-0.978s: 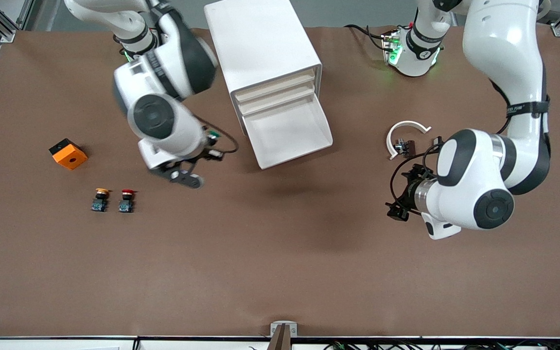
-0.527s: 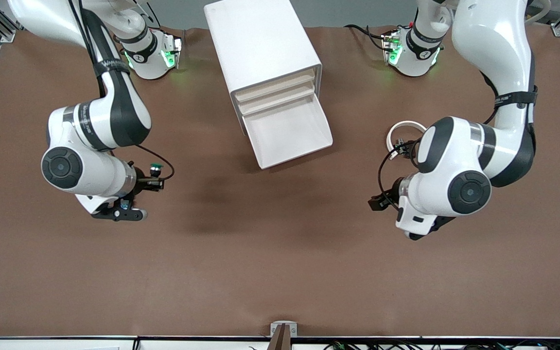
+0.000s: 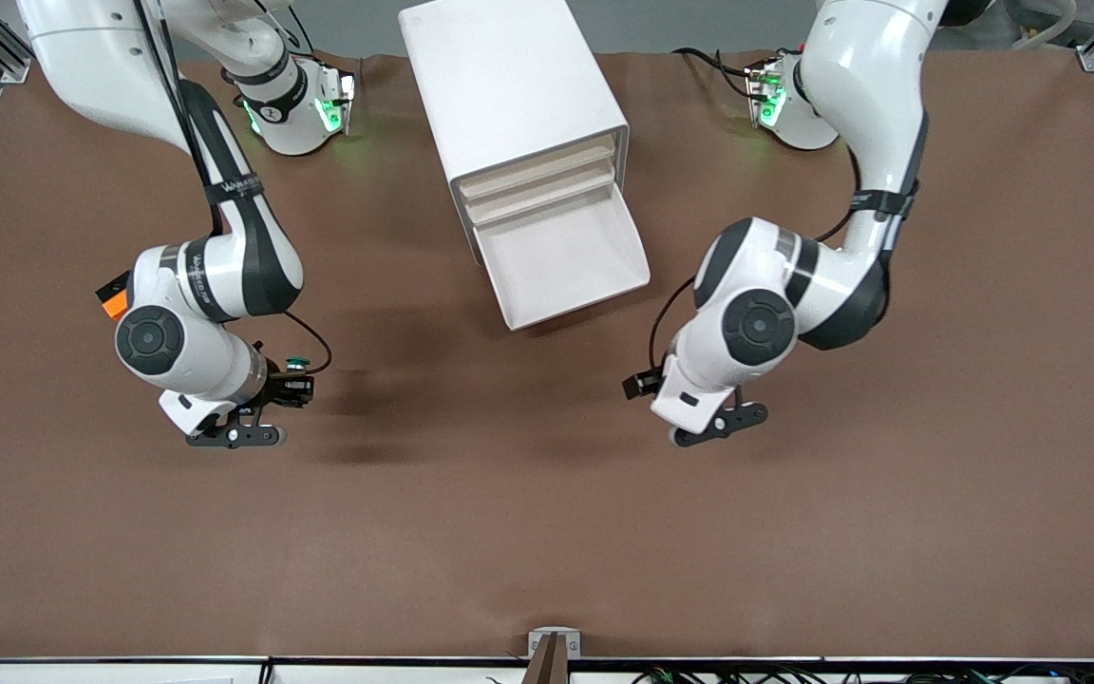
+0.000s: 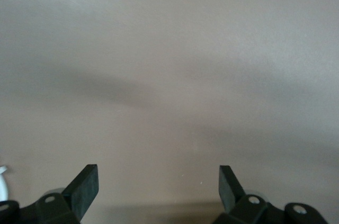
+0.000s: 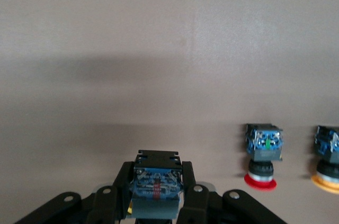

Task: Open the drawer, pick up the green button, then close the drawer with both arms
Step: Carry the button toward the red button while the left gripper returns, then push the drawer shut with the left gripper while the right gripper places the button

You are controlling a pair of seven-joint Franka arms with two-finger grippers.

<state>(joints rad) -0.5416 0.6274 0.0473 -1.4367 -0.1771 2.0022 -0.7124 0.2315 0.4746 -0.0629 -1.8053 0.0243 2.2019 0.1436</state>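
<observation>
The white cabinet [image 3: 509,85] stands at the robots' side of the table. Its lowest drawer [image 3: 574,302] is pulled out and looks empty. My right gripper [image 3: 303,387] is over the table toward the right arm's end and is shut on the green-capped button [image 3: 297,362]. In the right wrist view the button's blue-grey base [image 5: 156,186] sits between the fingers [image 5: 192,197]. My left gripper [image 3: 632,386] hangs over bare table, nearer the front camera than the drawer. It is open and empty, with both fingertips [image 4: 85,188] wide apart.
The red-capped button [image 5: 261,154] and the yellow-capped button [image 5: 328,161] stand on the table beside my right gripper; the right arm hides them in the front view. An orange block [image 3: 111,296] peeks out by the right arm's elbow.
The right arm swung the green button away from the cabinet to the right arm's end of the table. The left arm moved toward the table's middle and now covers a white ring.
</observation>
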